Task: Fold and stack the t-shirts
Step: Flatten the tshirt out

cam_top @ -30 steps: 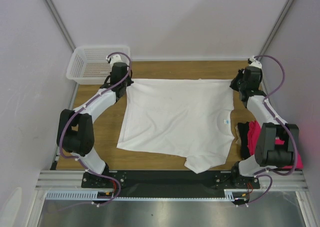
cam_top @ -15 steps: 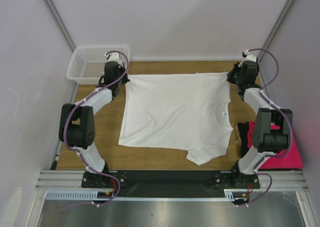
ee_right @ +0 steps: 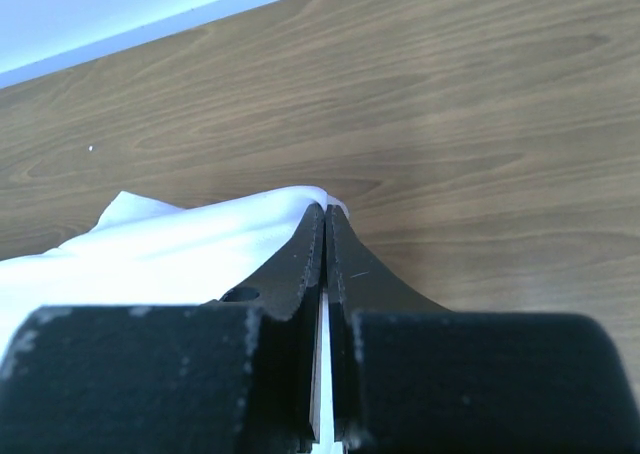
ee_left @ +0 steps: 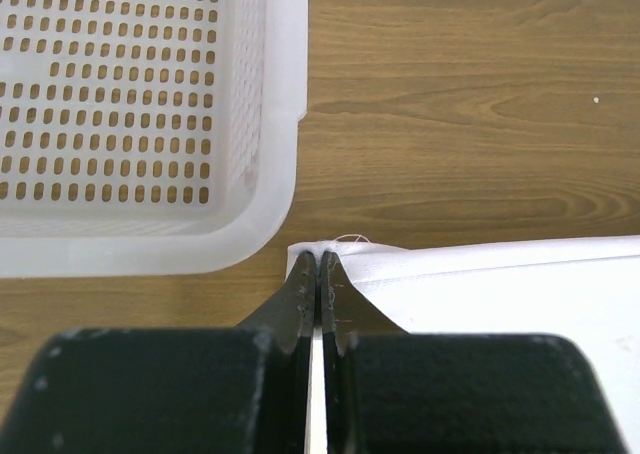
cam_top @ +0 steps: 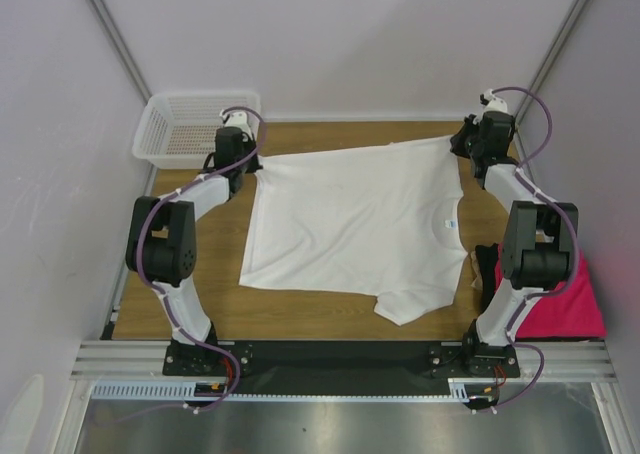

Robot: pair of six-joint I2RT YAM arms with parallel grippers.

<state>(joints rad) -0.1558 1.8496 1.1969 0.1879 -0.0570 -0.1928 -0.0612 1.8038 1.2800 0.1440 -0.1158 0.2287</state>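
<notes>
A large white t-shirt (cam_top: 350,224) lies spread across the wooden table, its small blue-white tag (cam_top: 449,222) at the right. My left gripper (cam_top: 250,166) is shut on the shirt's far left corner (ee_left: 345,264) beside the basket. My right gripper (cam_top: 462,144) is shut on the far right corner (ee_right: 290,209). The shirt's far edge is stretched between them. A magenta-pink shirt (cam_top: 560,304) and a black shirt (cam_top: 487,269) lie bunched at the right edge, partly behind the right arm.
A white mesh plastic basket (cam_top: 180,124) stands at the far left corner, and its rim (ee_left: 270,174) is close to my left gripper. Grey walls enclose the table. Bare wood (cam_top: 200,274) shows left of the shirt.
The right gripper has moved toward the far edge with the shirt's corner. The left did not, so the far edge now slants. The shirt has slid away from the near edge.
</notes>
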